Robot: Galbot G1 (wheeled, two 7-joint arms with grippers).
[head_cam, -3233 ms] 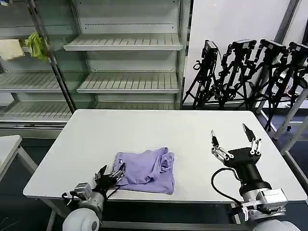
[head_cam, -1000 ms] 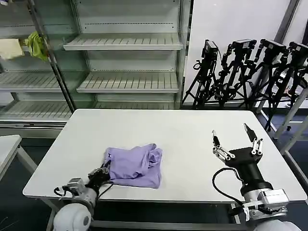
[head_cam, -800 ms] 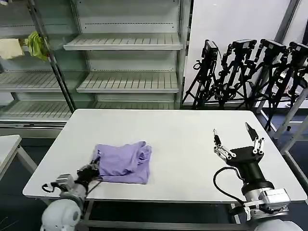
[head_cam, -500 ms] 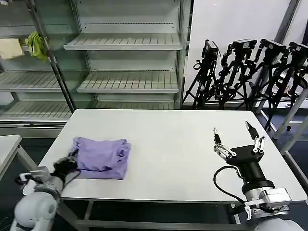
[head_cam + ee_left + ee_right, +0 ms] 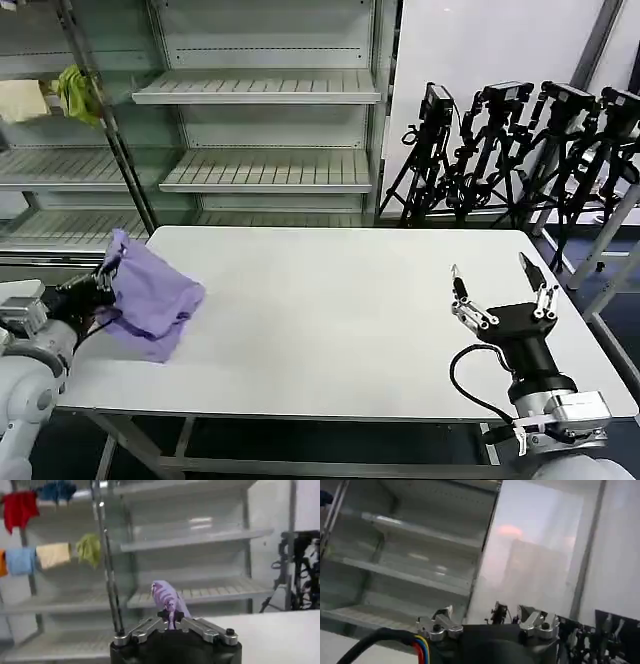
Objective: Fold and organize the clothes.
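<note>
We see the left tool (image 5: 100, 284) clenched on the bunched purple T-shirt (image 5: 150, 296), at the tabletop's (image 5: 330, 320) far left edge, shirt partly draped on the surface. Right tool (image 5: 498, 288) hovers over the right side w/ fingers spread, released.

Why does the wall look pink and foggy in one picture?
In the right wrist view, the background is out of focus and a soft pink glow sits on the pale wall; in the head view, the lavender T-shirt looks sharp.
</note>
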